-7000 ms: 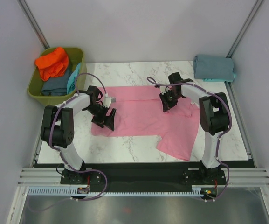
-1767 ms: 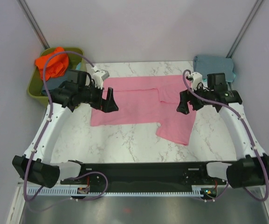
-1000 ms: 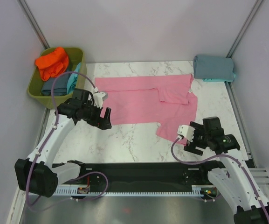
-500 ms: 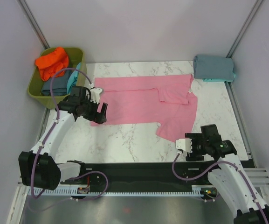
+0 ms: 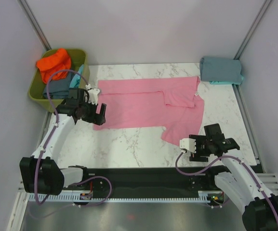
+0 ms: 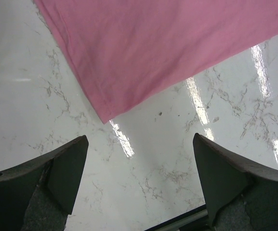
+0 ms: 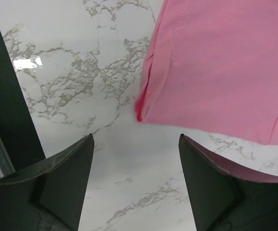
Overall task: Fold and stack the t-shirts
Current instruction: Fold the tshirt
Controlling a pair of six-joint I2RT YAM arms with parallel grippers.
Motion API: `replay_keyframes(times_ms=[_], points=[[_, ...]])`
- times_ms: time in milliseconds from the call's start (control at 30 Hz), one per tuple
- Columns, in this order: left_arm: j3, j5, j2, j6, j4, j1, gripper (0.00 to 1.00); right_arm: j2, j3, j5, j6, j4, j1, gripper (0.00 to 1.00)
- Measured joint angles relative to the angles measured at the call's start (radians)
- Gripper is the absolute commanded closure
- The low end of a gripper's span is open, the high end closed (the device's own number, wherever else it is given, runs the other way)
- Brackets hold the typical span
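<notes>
Marble tabletop [image 5: 129,144] holds the pink t-shirt [image 5: 139,106] mid-table, its far side and far sleeve already folded in. Left gripper [image 6: 139,144] hangs wide open, empty, just off its near-left hem corner; right gripper [image 7: 135,139], less widely spread and empty, faces the near sleeve's edge. Likely step: lining up a fold; next, each must drop and pinch its edge
</notes>
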Motion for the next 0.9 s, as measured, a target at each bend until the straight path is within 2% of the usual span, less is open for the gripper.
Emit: replay_keyframes(times_ms=[400,533,567,700,833,900], points=[[-0.019,0.000,0.000,0.000,0.003,0.017,0.02,0.086,-0.013,0.001,0.097,0.113,0.000,0.36],[-0.031,0.000,-0.002,0.000,0.003,0.017,0.02,0.134,-0.014,0.008,0.117,0.150,0.000,0.56],[-0.035,0.000,-0.002,0.000,0.003,0.017,0.03,0.143,-0.014,0.010,0.119,0.154,0.000,0.58],[-0.049,0.000,-0.002,0.000,0.004,0.017,0.03,0.182,-0.013,0.022,0.140,0.174,0.000,0.55],[-0.076,0.001,-0.001,0.000,0.009,0.017,0.03,0.183,-0.013,0.022,0.159,0.195,0.000,0.46],[-0.085,0.001,0.001,0.000,0.009,0.017,0.03,0.173,-0.013,0.020,0.167,0.201,0.000,0.45]])
